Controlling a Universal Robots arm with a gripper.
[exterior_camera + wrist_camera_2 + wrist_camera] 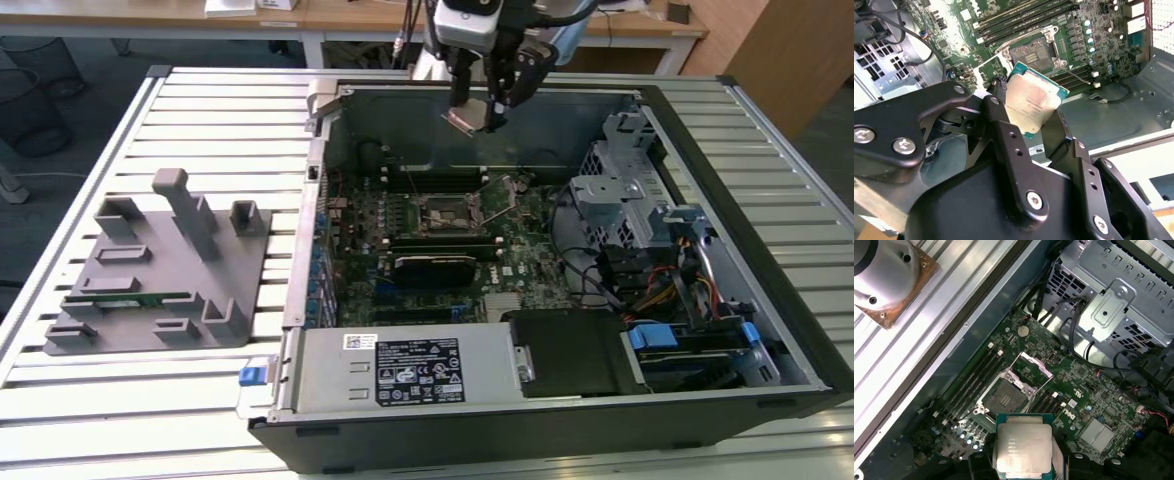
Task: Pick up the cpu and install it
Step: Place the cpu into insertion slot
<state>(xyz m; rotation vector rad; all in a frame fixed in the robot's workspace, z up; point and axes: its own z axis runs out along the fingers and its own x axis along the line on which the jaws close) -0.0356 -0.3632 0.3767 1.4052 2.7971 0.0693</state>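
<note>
Overhead, claw point(483, 112) pointing down, clamps cpu point(1033, 102) above motherboard point(1081, 385).

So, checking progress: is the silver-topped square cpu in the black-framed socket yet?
Out. The gripper holds the cpu in the air; the socket is open and empty, its metal frame raised.

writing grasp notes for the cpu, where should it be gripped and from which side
By two opposite edges of its green rim, as the gripper grips the cpu in the second wrist view. It is a thin flat square, so only a pinch across its width suits it. Probably come from the silver-top side, so the underside stays free to face the socket.
</note>
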